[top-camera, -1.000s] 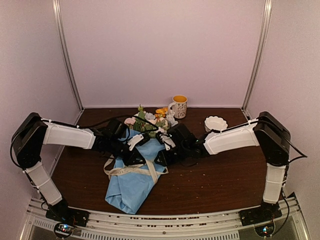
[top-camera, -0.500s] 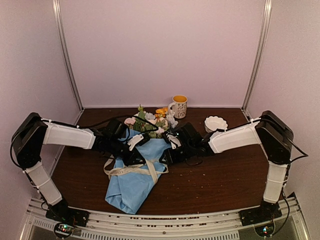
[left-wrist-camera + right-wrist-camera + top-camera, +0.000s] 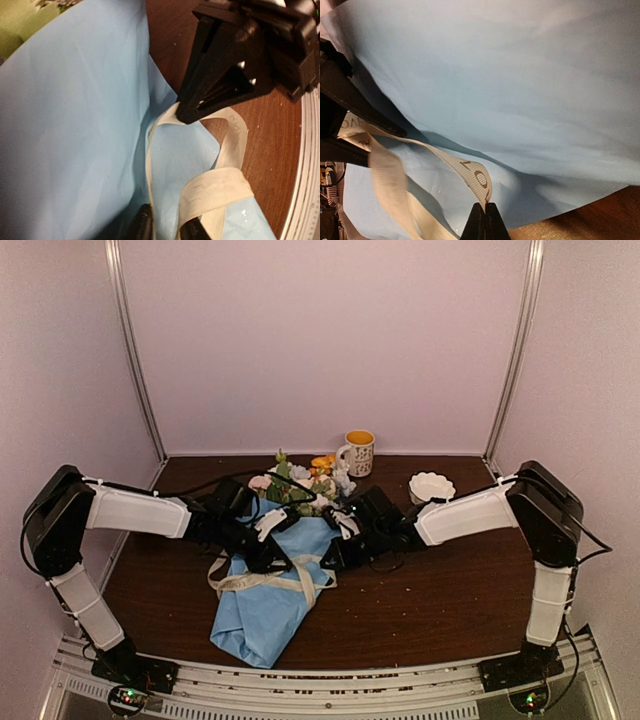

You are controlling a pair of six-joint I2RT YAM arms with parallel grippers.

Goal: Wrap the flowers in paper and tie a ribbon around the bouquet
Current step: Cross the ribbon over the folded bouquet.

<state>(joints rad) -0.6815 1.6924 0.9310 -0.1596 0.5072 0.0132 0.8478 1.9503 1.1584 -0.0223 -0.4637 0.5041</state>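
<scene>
The bouquet lies in the middle of the table, its flowers (image 3: pixel 300 485) sticking out at the far end of the light blue paper (image 3: pixel 262 610). The cream ribbon (image 3: pixel 262 580) crosses the paper in loose loops. My right gripper (image 3: pixel 485 205) is shut on a fold of the lettered ribbon (image 3: pixel 470 175), right against the paper (image 3: pixel 520 90). My left gripper (image 3: pixel 167 225) is at the other side of the bundle. Its jaws stand a little apart, and ribbon (image 3: pixel 220 182) strands run loosely between them over the paper (image 3: pixel 75 125). Both grippers nearly meet above the wrap (image 3: pixel 300 558).
A mug (image 3: pixel 358 452) with a yellow inside stands behind the flowers. A white scalloped bowl (image 3: pixel 431 486) sits at the back right. Brown tabletop (image 3: pixel 430 590) surrounds the bundle, and a metal rail (image 3: pixel 305 175) runs along the near edge.
My right gripper has closed on the ribbon after drifting slightly right and back. The left gripper's jaws have parted from shut. The bouquet has stayed put.
</scene>
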